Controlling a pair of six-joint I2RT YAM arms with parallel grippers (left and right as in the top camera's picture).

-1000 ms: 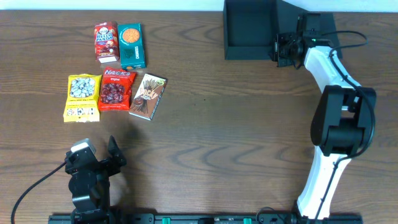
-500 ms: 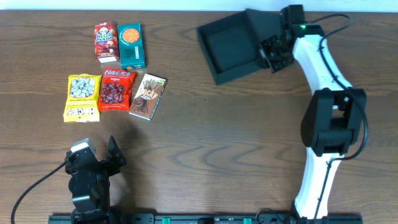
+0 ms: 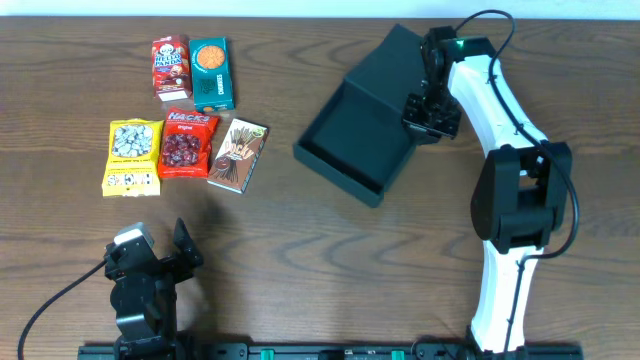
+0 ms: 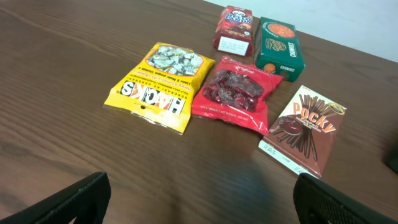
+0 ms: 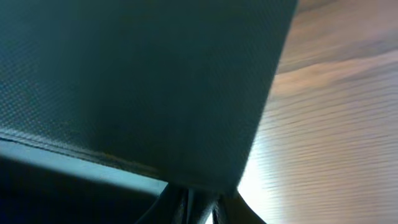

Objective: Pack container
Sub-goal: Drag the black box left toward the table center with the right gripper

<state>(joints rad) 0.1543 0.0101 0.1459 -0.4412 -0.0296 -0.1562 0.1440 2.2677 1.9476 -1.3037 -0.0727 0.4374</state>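
Container (image 3: 350, 150) sits open at the far middle of the desk (image 3: 330, 260), turned cornerwise, with its flap lid (image 3: 395, 70) raised on the far right side. Right claw (image 3: 425, 108) is clamped on the side wall by the hinge of this flap, and in the right wrist view the dark teal card fills almost everything. Well apart, at the far left, lie a yellow bag (image 4: 158, 87), a red bag (image 4: 236, 93), a Pocky box (image 4: 305, 127), a green box (image 4: 278, 45) and a small red box (image 4: 234, 28). Left claw (image 3: 157, 250) rests at the near left, fingers spread wide, holding nothing.
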